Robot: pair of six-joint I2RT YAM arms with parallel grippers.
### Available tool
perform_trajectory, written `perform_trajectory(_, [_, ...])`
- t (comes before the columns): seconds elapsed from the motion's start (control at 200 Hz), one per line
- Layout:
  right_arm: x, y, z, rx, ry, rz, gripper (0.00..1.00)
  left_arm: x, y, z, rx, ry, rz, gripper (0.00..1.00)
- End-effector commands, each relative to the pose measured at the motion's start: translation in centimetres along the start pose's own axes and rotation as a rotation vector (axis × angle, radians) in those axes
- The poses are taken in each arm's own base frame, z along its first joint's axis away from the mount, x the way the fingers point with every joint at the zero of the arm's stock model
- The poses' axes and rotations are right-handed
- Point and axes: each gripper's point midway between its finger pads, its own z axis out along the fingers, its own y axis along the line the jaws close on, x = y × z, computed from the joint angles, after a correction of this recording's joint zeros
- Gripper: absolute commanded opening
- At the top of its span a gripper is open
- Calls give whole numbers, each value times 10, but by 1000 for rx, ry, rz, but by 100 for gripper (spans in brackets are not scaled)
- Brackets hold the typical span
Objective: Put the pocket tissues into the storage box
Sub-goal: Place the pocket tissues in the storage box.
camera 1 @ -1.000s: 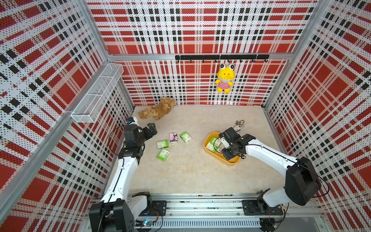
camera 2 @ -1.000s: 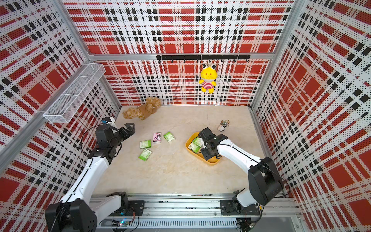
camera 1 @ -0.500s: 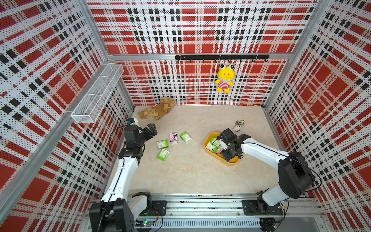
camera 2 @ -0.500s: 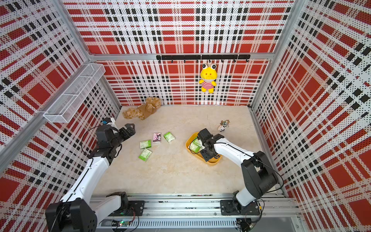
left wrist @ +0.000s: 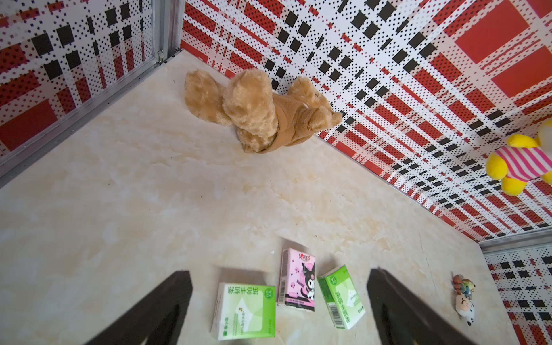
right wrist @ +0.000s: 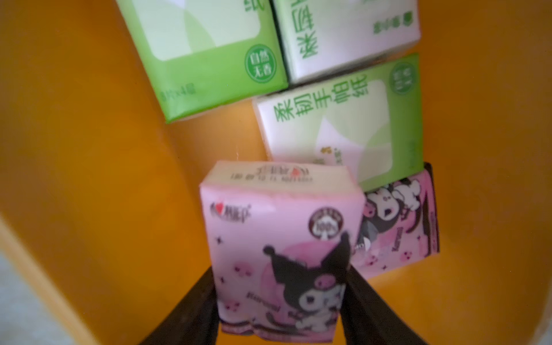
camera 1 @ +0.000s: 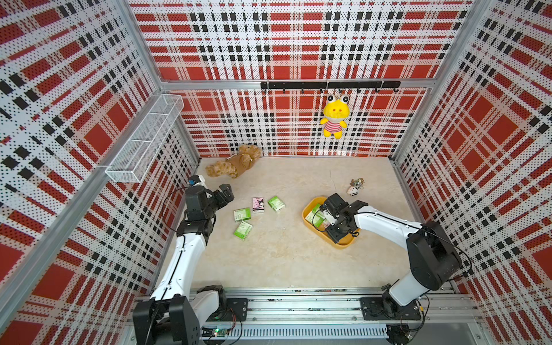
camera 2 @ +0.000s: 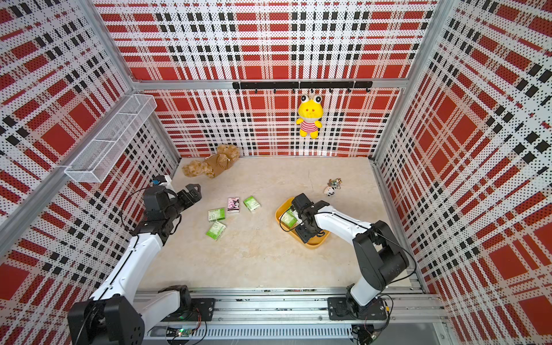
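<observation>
Pink packet [right wrist: 277,239] within the storage box [right wrist: 89,149], between the right gripper [right wrist: 280,270] fingers [right wrist: 191,313] — firm grip or mere contact unclear

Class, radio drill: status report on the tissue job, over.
Left gripper open. Right gripper over storage box, pink packet between fingers, grip unclear. Four packets outside. Nothing blocking.

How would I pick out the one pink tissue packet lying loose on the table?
Find the brown teddy bear lying at the back, then come forward to four loose packets. The pink packet with a black cartoon figure lies between two green packets; all three of its neighbours are green and white.
</observation>
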Motion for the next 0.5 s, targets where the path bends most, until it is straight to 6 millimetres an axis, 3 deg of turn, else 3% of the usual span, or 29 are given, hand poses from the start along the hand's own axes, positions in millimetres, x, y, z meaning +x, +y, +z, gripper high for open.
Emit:
perform_trajectory(0.0, [-1,0,0,11,7,-2,74,-4,1,-1,2,-19,17,99])
perform_trajectory(0.185, [-17,-3,-25,11,-70,14,81,-4,2,1,1,-15,14,99])
perform_trajectory(0.496, [-52,-16,-73,-51,-218,119,83,-7,-1,0,10,-21,13,99])
